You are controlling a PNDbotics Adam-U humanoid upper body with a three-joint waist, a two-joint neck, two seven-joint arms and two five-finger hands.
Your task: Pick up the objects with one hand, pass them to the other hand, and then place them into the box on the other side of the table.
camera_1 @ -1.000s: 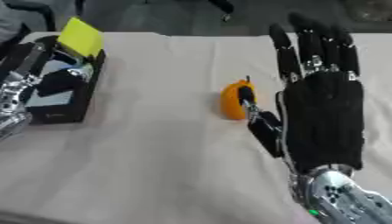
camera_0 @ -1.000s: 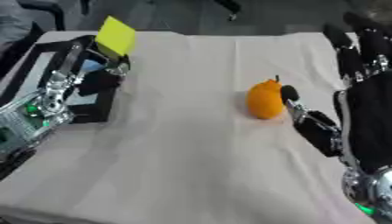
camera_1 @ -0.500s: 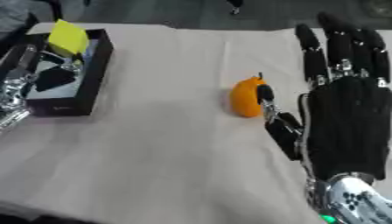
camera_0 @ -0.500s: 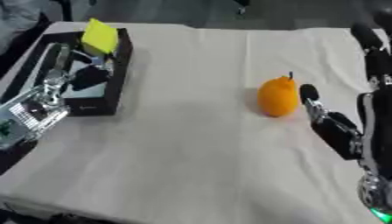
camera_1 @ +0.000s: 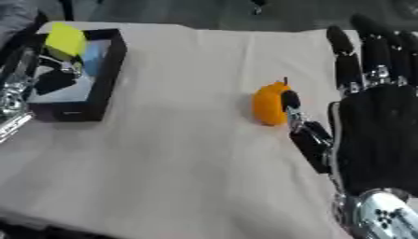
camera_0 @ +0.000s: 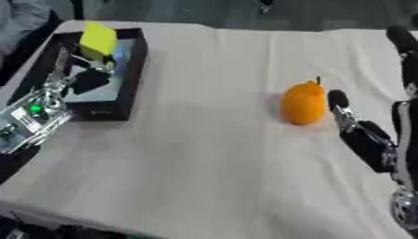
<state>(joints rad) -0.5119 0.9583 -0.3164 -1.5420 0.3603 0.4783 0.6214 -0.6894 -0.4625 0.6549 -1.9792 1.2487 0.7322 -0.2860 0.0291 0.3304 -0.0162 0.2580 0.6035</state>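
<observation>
Right robot hand [camera_1: 379, 126] stands open beside the orange fruit [camera_1: 268, 104], fingers straight and pointing away toward the far edge of the worktop [camera_0: 212, 154], palm facing away from the camera. Its thumb reaches forward and to the left, and the thumb tip is in the air, with a gap to the fruit's right side. None of the fingers curl around the fruit.

That fruit is orange, rounded, with a short dark stem sticking up from its top. It sits on the pale cloth covering the worktop, right of the middle, resting on the cloth and throwing a faint shadow to its left.

On the left side of the worktop lies the black box [camera_0: 135, 74], a shallow rectangular tray with dark walls and a light blue floor. A yellow block [camera_0: 98, 38] is held above its far end.

Left robot hand [camera_0: 81, 63] comes in from the lower left on a silver arm with a small green light. It reaches over the box, holding the yellow block. How its fingers are set cannot be made out.

The fruit and the box are well apart, with bare cloth between them.
</observation>
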